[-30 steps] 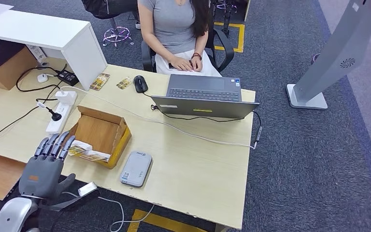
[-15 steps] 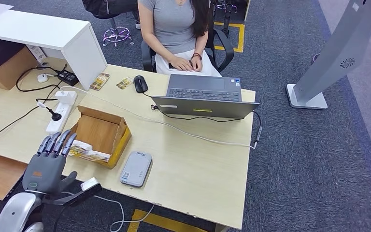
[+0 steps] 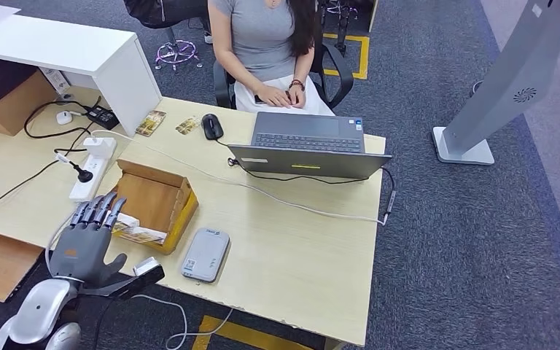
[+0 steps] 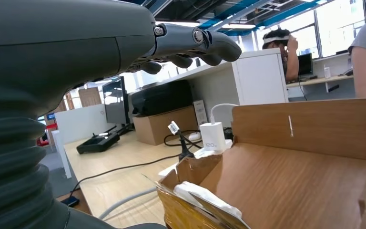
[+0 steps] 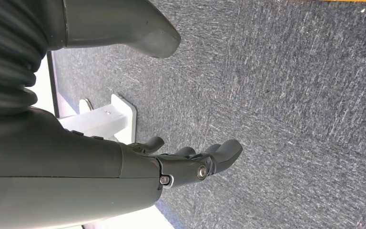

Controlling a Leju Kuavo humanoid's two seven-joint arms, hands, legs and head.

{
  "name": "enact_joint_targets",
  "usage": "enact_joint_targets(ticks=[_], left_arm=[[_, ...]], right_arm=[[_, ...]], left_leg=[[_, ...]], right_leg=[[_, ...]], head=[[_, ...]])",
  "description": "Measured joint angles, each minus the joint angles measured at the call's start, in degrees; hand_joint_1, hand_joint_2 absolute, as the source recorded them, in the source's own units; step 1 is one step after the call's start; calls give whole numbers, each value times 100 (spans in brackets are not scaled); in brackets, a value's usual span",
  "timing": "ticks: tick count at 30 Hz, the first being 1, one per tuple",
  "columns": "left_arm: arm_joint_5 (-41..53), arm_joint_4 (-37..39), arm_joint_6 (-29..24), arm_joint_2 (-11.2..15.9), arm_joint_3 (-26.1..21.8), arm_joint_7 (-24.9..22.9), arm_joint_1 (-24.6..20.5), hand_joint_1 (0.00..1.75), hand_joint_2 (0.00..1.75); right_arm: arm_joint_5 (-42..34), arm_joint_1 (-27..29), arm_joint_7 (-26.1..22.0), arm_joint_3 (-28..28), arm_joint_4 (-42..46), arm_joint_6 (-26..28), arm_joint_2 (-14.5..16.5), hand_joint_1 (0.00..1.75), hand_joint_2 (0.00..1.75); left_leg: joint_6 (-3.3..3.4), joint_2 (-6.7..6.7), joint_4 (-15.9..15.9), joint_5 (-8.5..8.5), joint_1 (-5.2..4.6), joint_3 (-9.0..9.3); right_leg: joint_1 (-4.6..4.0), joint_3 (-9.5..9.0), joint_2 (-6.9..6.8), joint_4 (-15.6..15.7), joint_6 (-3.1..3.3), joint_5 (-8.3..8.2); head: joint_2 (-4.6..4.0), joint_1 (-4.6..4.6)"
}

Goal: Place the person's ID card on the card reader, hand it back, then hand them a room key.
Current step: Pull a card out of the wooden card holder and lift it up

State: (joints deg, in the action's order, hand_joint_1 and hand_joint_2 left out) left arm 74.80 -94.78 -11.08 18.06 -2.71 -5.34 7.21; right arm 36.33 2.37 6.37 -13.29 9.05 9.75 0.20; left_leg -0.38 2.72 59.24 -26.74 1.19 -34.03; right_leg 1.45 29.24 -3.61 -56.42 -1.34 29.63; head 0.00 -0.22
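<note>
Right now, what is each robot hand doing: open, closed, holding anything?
Left robot hand: open, holding nothing, above the cardboard box.
Right robot hand: open, holding nothing.

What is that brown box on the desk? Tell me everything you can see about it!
The cardboard box is an open, shallow brown carton with a yellowish outer side and a flap standing up at its far edge. It rests flat on the light wooden desk, beside the white power strip and near the grey card reader. Some flat printed packets and white paper lie at its near end. The left hand hovers at that end with its fingers stretched out, holding nothing.
</note>
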Motion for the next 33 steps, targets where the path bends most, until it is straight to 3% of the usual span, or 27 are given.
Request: enact_joint_targets(ticks=[16,33], left_arm=[[-68,331,319,-71,346,-98,-219,0,175],[-122,507,446,-82,409,-183,-288,0,175]], right_arm=[[18,-7,23,0,2,-36,-1,0,175],[76,-7,25,0,3,-55,-2,0,175]], left_leg=[[0,1,0,0,0,0],[0,1,0,0,0,0]], right_leg=[[0,1,2,0,0,0],[0,1,2,0,0,0]], head=[[0,-1],[0,0]])
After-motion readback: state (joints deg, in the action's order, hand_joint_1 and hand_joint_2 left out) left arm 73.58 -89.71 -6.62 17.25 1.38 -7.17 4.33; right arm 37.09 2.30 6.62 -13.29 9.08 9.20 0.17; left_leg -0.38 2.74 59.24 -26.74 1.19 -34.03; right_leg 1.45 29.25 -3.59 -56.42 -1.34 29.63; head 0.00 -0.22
